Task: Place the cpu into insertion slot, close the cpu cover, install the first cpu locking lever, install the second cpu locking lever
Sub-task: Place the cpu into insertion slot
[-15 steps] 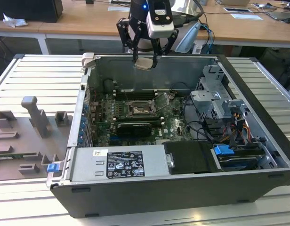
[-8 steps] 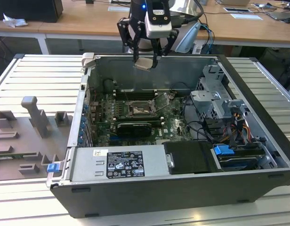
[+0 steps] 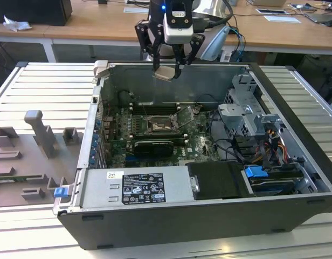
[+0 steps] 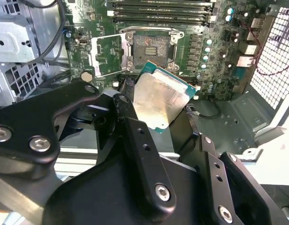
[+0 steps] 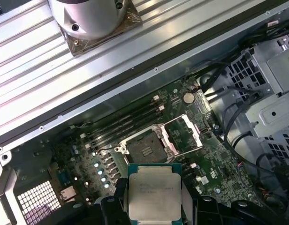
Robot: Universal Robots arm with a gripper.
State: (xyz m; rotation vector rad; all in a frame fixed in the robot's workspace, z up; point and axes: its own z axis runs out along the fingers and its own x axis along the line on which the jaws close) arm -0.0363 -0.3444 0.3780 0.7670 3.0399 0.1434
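My gripper (image 3: 166, 69) hangs above the back wall of the open computer case, shut on the cpu (image 3: 166, 73), a pale silver square chip held tilted between the fingers. In both wrist views the cpu (image 4: 159, 99) (image 5: 151, 191) sits between the black fingers (image 4: 135, 136), high above the board. The insertion slot (image 3: 160, 125) (image 4: 152, 46) (image 5: 147, 150) lies bare on the green board, its dark centre showing. Beside the slot the cpu cover (image 3: 186, 115) (image 4: 107, 54) (image 5: 185, 133) stands swung open on its hinge.
Memory slots (image 3: 160, 106) run behind the socket and a long black card (image 3: 153, 147) lies in front of it. A grey drive cage (image 3: 247, 113) and cables (image 3: 230, 145) are on the exterior view's right. The power supply (image 3: 136, 186) is at the front. A grey fixture tray (image 3: 31, 156) lies outside the case.
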